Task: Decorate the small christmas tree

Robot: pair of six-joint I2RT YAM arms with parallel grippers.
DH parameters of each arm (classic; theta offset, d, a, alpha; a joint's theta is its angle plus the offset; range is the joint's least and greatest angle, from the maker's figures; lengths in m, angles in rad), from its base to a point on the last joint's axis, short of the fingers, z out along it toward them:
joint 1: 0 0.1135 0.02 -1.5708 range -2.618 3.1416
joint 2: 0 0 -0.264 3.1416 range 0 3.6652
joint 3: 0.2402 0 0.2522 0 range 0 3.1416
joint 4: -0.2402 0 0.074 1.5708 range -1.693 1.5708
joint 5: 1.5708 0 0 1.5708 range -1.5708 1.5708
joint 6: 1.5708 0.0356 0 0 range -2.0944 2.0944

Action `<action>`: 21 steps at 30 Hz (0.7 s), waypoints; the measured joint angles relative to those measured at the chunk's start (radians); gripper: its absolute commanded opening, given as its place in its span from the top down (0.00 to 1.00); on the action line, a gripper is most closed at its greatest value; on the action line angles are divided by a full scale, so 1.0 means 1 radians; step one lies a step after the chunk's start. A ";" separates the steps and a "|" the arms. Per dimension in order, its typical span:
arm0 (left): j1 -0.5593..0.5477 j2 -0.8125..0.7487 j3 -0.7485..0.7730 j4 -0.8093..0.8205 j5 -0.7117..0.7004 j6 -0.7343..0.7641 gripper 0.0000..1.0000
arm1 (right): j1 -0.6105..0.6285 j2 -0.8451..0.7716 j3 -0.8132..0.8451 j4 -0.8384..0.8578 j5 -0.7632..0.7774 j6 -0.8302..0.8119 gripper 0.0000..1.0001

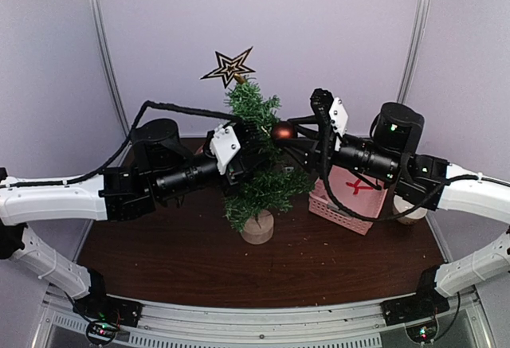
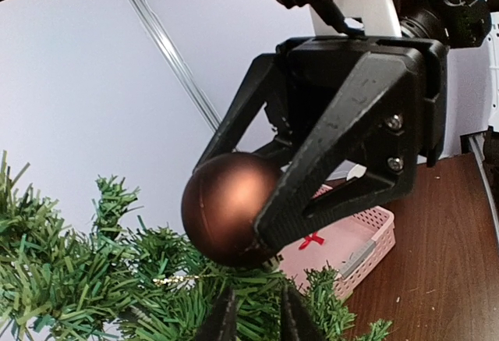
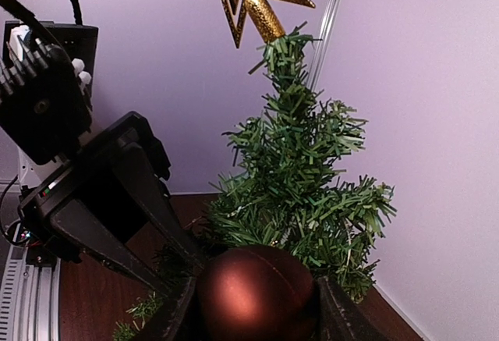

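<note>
The small christmas tree point(image 1: 259, 161) stands mid-table on its round wooden stump base point(image 1: 257, 227), with a gold and black star point(image 1: 229, 67) on top. My right gripper point(image 1: 288, 134) is shut on a brown ball ornament point(image 1: 283, 131) and holds it against the tree's upper right branches. In the right wrist view the ball point(image 3: 256, 294) fills the gap between the jaws. My left gripper point(image 1: 253, 153) reaches into the tree from the left. In the left wrist view point(image 2: 256, 321) its jaws are nearly closed with green needles between them, just below the ball point(image 2: 226, 208).
A pink basket point(image 1: 347, 198) with a red bow inside sits right of the tree, below my right arm. A white round object point(image 1: 410, 213) lies at the far right. Both arms cross above the dark wooden table point(image 1: 239, 268). Pale walls stand close behind.
</note>
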 measured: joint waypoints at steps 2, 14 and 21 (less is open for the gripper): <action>-0.005 -0.005 -0.001 0.001 -0.005 0.011 0.73 | 0.000 0.000 0.000 0.000 0.000 0.000 0.72; -0.013 0.003 0.023 0.018 -0.115 0.040 0.82 | 0.000 -0.001 -0.008 0.005 0.008 -0.001 0.73; -0.013 0.035 0.058 0.029 -0.165 0.044 0.80 | 0.000 -0.005 -0.010 0.013 0.016 -0.002 0.73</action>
